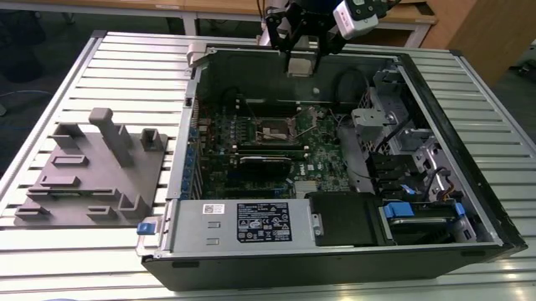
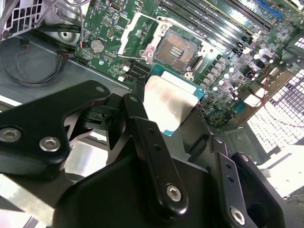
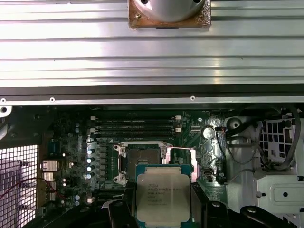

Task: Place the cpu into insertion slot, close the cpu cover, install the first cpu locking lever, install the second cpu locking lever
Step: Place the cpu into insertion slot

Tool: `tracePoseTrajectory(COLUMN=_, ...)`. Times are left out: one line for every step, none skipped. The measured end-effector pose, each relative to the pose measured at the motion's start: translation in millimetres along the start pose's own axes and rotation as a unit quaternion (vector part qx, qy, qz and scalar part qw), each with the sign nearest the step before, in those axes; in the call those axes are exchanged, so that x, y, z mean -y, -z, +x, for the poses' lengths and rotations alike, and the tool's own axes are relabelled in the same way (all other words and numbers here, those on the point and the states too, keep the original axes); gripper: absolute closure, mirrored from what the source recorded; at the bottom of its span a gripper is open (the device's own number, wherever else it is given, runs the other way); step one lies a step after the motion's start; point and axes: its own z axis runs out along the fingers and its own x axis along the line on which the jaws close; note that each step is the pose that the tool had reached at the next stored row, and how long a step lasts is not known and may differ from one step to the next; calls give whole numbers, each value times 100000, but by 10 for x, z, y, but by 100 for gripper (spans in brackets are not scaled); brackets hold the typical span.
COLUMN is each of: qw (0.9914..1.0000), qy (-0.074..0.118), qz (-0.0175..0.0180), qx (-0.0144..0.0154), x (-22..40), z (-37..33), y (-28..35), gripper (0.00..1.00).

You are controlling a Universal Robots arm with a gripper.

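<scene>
Holding cpu [image 3: 164, 194], insertion slot [image 3: 142, 158] uncovered.

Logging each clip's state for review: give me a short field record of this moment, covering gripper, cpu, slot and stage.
gripper: shut on the cpu, held over the open computer case
cpu: flat between the fingers, metal top facing the first wrist view, not touching the board
insertion slot: uncovered and empty
stage: cpu not yet placed
</scene>
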Motion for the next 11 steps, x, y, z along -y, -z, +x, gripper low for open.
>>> tracePoseTrajectory(qw=100000, qy=-3, qz=-2, qx=1, x=0, z=0, y=-1, gripper=46)
tracePoseTrajectory(qw=100000, qy=-1, qz=-4, qx=3, x=0, z=0, y=-3, gripper=46)
tracePoseTrajectory(qw=100000, qy=-2, qz=-8, qx=4, x=0, z=0, y=-6, gripper=46)
tracePoseTrajectory(qw=100000, qy=-3, qz=0, qx=2, x=1, z=0, y=-7, gripper=46)
tracePoseTrajectory(qw=100000, qy=-1, qz=0, qx=-2, x=1, z=0, y=-10, gripper=46)
tracePoseTrajectory(qw=100000, qy=-2, qz=1, qx=-1, x=1, z=0, y=-11, gripper=46)
tracePoseTrajectory(qw=100000, qy=-4, qz=2, qx=-1, x=1, z=0, y=-13, gripper=46)
tracePoseTrajectory(qw=100000, qy=-2, qz=1, qx=0, x=1, z=0, y=-15, gripper=46)
tracePoseTrajectory(qw=100000, qy=-2, qz=1, qx=0, x=1, z=0, y=-16, gripper=46)
tracePoseTrajectory(qw=100000, qy=-2, qz=2, qx=0, x=2, z=0, y=-17, gripper=46)
tracePoseTrajectory(qw=100000, qy=-3, qz=5, qx=-2, x=2, z=0, y=-18, gripper=46)
